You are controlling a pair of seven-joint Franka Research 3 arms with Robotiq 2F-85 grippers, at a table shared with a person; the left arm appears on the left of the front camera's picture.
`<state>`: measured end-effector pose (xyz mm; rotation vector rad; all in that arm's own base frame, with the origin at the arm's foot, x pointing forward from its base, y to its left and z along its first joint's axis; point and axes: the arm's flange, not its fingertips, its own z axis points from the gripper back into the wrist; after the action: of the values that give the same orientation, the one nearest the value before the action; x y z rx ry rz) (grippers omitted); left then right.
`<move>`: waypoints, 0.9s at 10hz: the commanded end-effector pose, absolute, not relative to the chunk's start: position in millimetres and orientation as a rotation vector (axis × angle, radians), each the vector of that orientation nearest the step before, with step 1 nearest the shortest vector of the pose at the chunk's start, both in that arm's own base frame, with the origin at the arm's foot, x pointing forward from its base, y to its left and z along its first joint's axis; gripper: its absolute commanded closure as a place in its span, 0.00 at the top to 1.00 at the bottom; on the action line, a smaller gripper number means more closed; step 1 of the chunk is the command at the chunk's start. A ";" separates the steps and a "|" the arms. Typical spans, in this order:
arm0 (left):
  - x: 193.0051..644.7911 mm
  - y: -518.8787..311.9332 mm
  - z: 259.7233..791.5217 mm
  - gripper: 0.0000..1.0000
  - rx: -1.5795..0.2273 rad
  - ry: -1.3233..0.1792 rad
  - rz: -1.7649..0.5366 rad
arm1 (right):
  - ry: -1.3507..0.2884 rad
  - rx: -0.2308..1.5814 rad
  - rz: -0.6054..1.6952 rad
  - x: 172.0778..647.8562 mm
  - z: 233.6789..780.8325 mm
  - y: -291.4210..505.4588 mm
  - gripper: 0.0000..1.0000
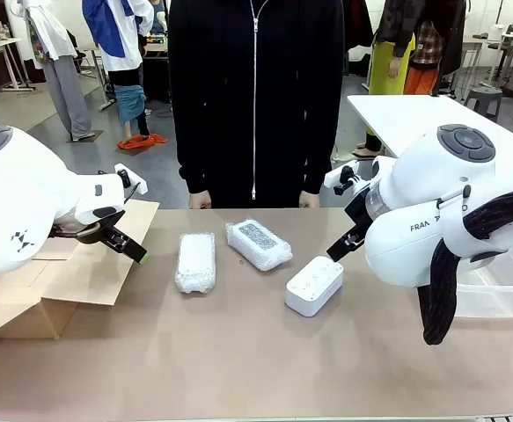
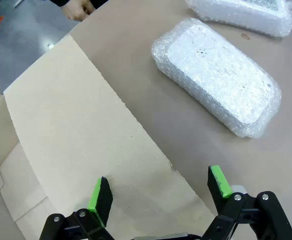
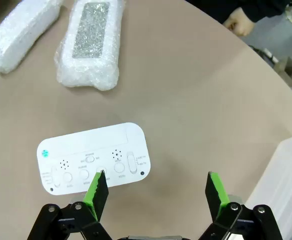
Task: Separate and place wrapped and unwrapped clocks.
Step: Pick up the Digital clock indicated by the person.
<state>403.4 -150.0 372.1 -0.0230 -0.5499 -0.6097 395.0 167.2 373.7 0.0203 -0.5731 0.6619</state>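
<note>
Front view: all three clocks lie on the table (image 1: 238, 360), none lifted, so I judge the sorting is only starting. The left claw (image 1: 133, 251) hangs over the flap of the cardboard box (image 1: 80, 277), with the plain-wrapped clock (image 1: 195, 261) just beyond its tips and the dark-faced wrapped clock (image 1: 258, 244) farther out in the same direction. The right claw (image 1: 342, 248) sits just past one end of the bare clock (image 1: 314, 286), and a clear bin (image 1: 502, 294) lies on the table behind that arm.

Left wrist view: the left claw (image 2: 158, 187) has its fingers apart with nothing between them, and mostly box cardboard (image 2: 70, 125) shows under the gap, with bare table by the right-hand finger. The plain-wrapped clock (image 2: 216, 80) lies ahead and off to the side of one fingertip, flat on the table and clear of the box. A hand (image 2: 78, 7) of the person rests at the table's far edge.

Right wrist view: the right claw (image 3: 156, 187) is also spread and empty. The bare clock (image 3: 93, 162) lies button-side up, mostly outside the gap – one fingertip overlaps its near long edge while the other stands over bare table. The dark-faced wrapped clock (image 3: 89, 42) lies well ahead of the tips, and the bin's wall (image 3: 286, 185) is beside the claw.

The step in hand looks like the approach to a first pick. The right claw needs to shift until the bare clock's short width sits between its fingers, then descend and close – the bin is the likely drop.
</note>
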 end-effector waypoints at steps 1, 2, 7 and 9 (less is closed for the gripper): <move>403.4 -150.0 372.0 1.00 -0.023 -0.550 -0.610 | -0.573 0.021 0.662 395.1 373.7 167.1 1.00; 403.4 -150.0 372.0 1.00 -0.023 -0.550 -0.610 | -0.573 0.021 0.662 395.1 373.7 167.1 1.00; 403.4 -150.0 372.1 1.00 -0.023 -0.550 -0.610 | -0.573 0.020 0.662 395.0 373.7 167.2 1.00; 392.7 -151.7 388.5 1.00 -0.062 -0.524 -0.685 | -0.582 0.026 0.675 382.4 387.5 165.2 1.00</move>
<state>398.8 -157.4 375.8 -0.0300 -0.5404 -0.6417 394.2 167.8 379.1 0.0206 -0.5828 0.6633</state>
